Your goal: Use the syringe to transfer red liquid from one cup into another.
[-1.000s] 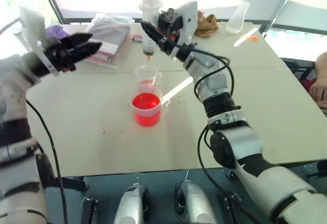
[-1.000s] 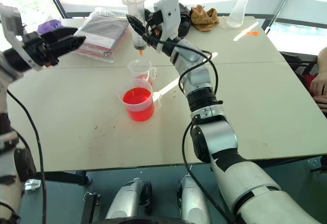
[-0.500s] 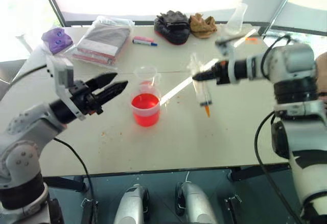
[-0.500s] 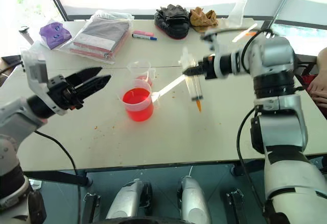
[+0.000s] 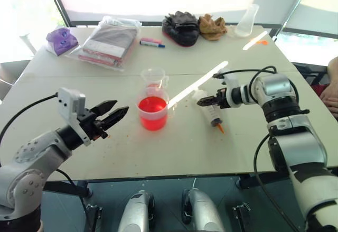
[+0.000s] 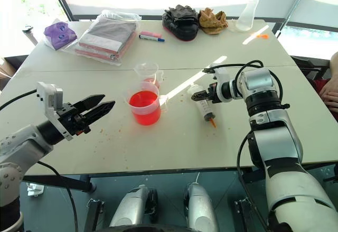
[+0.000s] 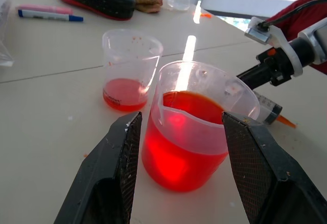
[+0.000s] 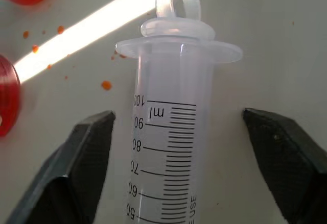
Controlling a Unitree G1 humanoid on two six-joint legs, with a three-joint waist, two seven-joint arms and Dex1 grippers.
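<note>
On table by R gripper (image 6: 196, 98): syringe (image 6: 204, 107) lies flat between its spread fingers, orange tip toward robot; L gripper (image 6: 100, 106), also open, well apart.

The large clear plastic syringe with orange tip (image 5: 213, 113) lies flat on the white table (image 5: 274, 131), right of the wider clear plastic cup (image 5: 152, 112). The narrower clear handled cup (image 5: 152, 79) stands just behind that cup. The clear conical flask (image 5: 247, 20) stands at the far right edge.
</note>
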